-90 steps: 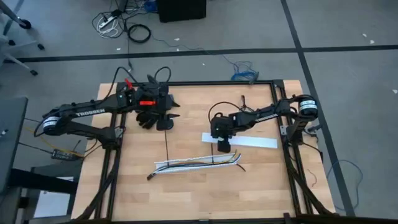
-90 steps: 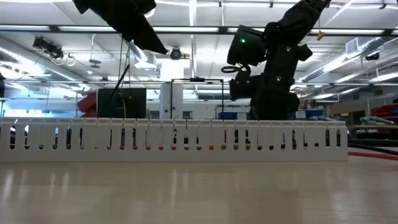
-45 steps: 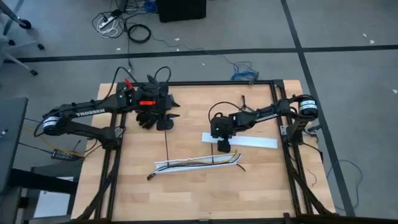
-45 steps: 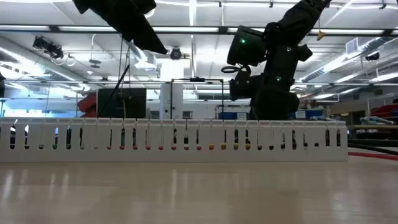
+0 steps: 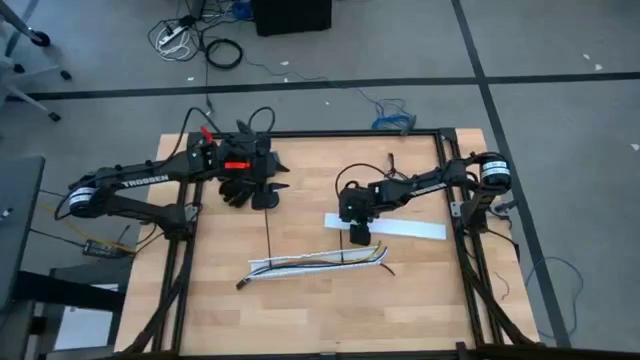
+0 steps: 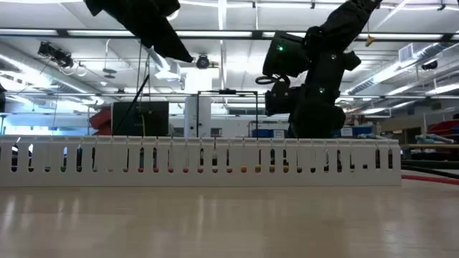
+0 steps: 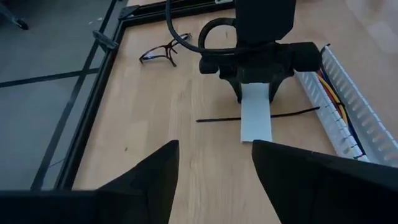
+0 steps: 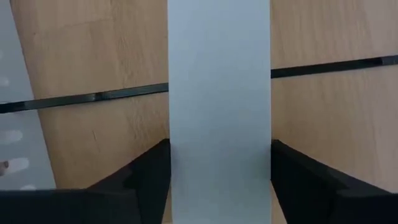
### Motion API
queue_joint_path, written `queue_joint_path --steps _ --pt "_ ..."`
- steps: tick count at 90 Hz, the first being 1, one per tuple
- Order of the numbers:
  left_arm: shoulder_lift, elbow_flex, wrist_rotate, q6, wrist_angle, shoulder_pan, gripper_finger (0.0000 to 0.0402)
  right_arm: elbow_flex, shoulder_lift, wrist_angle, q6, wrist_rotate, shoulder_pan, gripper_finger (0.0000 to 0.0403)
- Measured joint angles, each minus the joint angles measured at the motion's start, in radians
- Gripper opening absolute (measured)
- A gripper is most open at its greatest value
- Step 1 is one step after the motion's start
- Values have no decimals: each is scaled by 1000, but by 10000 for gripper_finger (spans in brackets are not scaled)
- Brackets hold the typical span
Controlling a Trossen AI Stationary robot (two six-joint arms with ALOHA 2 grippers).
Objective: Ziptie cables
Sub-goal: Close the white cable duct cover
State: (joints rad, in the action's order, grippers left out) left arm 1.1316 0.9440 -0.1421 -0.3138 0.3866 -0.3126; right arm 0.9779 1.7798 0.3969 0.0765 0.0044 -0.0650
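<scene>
Right gripper: fingers closed on white strip, holding it above ziptie; cables lie in channel beside; left gripper: spread, waiting at table's far-left

White lettering reading "TROSSEN" runs along the left arm, at the left of the high view; the right arm carries the same lettering.

The high view looks straight down on the whole surface; the low view skims it level, sharing the white channel.
</scene>
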Motion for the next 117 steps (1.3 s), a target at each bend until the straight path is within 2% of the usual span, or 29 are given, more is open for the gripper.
queue_joint_path --steps 82,96,117 --pt "0 0 0 -1 2 0 198 47 6 8 -33 9 27 237" --pt "0 0 16 -5 2 0 198 47 6 4 -45 62 27 237" --pt "0 0 40 -22 62 -11 198 92 4 -6 -69 63 26 237"
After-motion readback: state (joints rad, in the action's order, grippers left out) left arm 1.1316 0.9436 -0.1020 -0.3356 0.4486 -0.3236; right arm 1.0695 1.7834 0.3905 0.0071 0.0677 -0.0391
